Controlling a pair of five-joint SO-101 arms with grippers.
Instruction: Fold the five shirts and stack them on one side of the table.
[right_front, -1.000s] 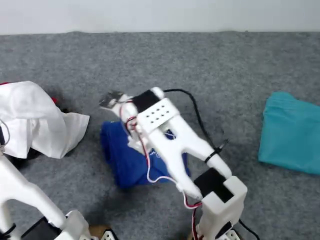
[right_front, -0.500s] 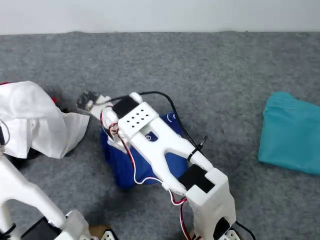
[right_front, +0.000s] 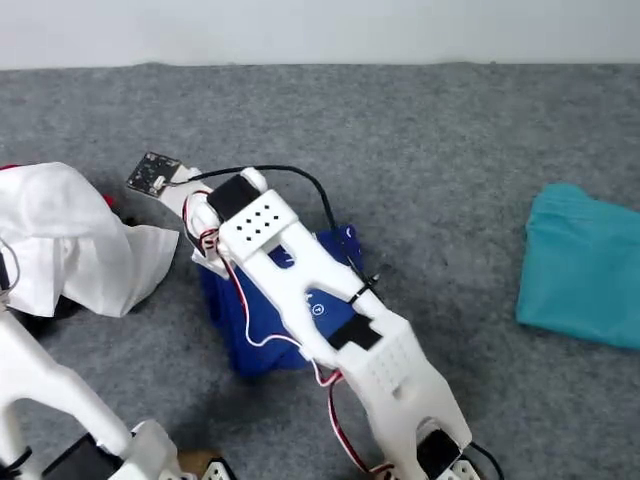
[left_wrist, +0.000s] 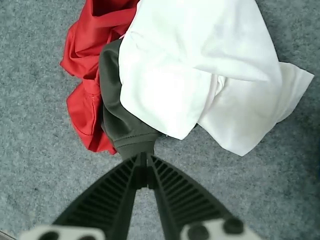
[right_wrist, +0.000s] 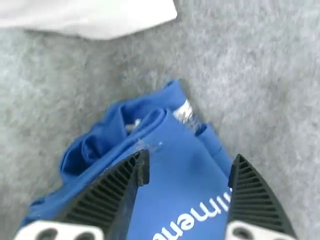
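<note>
Fingers (right_wrist: 125, 190) of right gripper (right_wrist: 190, 162) apart, straddling blue shirt (right_wrist: 165, 150) at collar end; judged set to grip or press the fold. Left gripper (left_wrist: 146, 167) fingers together, tips at hem of dark shirt (left_wrist: 120, 125); nip on cloth unclear. Dark shirt heaped with red shirt (left_wrist: 87, 55) under white shirt (left_wrist: 200, 65): unfolded stock. Blue shirt mid-table, collar toward white shirt; long axis hidden under arm. Teal shirt (right_front: 585, 265) folded, well apart: likely stack base.

A royal-blue cotton shirt (right_wrist: 175, 195) bears white lettering against the speckled grey felt tabletop (right_front: 430, 140). Around it are a plain white shirt (right_front: 60, 230), bright red shirt (left_wrist: 85, 55), dark olive-grey shirt (left_wrist: 117, 117) and teal shirt (right_front: 585, 265). The left hand (left_wrist: 143, 160) and right hand (right_wrist: 190, 162) are ribbed black.
</note>
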